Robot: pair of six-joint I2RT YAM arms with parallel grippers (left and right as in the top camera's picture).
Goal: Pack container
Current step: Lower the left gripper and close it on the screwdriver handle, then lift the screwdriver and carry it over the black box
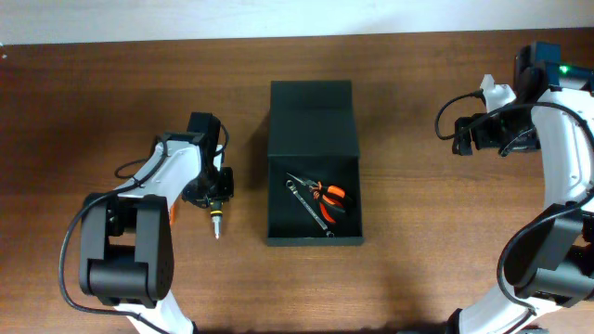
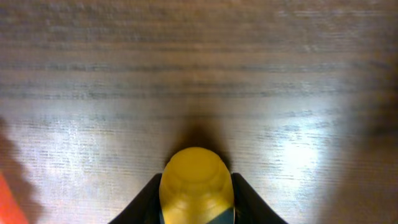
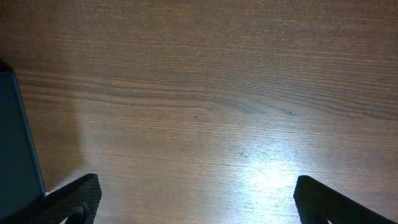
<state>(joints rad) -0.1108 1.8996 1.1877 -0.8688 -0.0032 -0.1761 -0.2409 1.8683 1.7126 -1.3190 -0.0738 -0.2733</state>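
- Container (image 1: 314,239): dark box, middle of the table (image 1: 418,260), between the two arms; lid flap folded back flat on the far side, inside open to view; one dark corner also shows at the left edge of the right wrist view (image 3: 15,137)
- Pliers (image 1: 331,195): orange handles, lying inside the container near its right wall
- Silver tool (image 1: 311,209): slim, lying slantwise on the container floor, touching or crossing the pliers; exact kind too small to tell
- Screwdriver (image 1: 216,221): yellow and black handle, metal tip pointing to the near edge of the table; outside the container, just off its left wall; cannot tell whether it is lifted or resting on the wood
- Left claw (image 1: 216,188): pinching the screwdriver handle; in the left wrist view both dark fingers (image 2: 146,202) press against the rounded yellow handle end (image 2: 196,183)
- Right claw (image 1: 461,130): spread wide, nothing between the fingers (image 3: 78,199), bare wood below; well apart from the container, off its far right side
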